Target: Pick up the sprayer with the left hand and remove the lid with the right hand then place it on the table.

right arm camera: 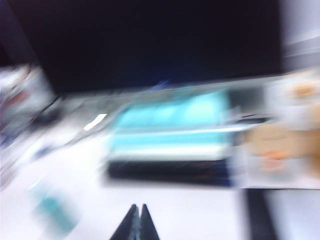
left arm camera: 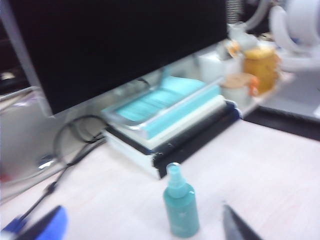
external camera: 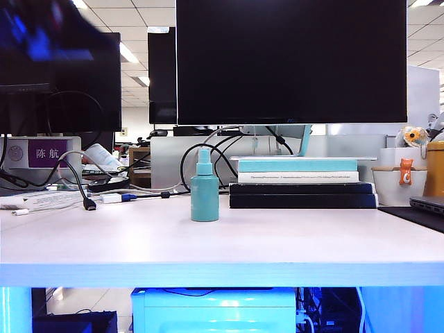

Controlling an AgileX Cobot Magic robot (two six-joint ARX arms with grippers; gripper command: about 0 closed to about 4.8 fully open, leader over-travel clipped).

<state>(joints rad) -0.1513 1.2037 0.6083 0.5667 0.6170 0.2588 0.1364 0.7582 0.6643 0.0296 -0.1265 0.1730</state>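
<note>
Table edge: thick pale front lip of the table point(external camera: 222, 274) fills the near foreground of the exterior view, blue light glowing beneath it.
Table top: whitish wood grain, bare across the front and middle.
Sprayer: the teal sprayer point(external camera: 205, 186) stands upright near the middle of the table, alone, just left of the book stack; the left wrist view also shows it point(left arm camera: 180, 208) standing free.
Lid: the clear lid point(external camera: 204, 155) sits on the nozzle, hard to make out.
Book stack point(external camera: 302, 182): teal-covered book on top, a white one under it, dark volumes below, lying flat under the monitor.
Monitor point(external camera: 291, 61): large, dark, at the back of the desk; a second dark screen point(external camera: 62, 76) further left.
Cables point(external camera: 83, 191): black and white leads trail over the back left.
Room: open office with ceiling light panels.
Left gripper point(left arm camera: 145, 227): fingers spread wide above the table, short of the sprayer, not touching it.
Right gripper point(right arm camera: 137, 222): tips pressed together above the table, in front of the books; view heavily blurred.
</note>
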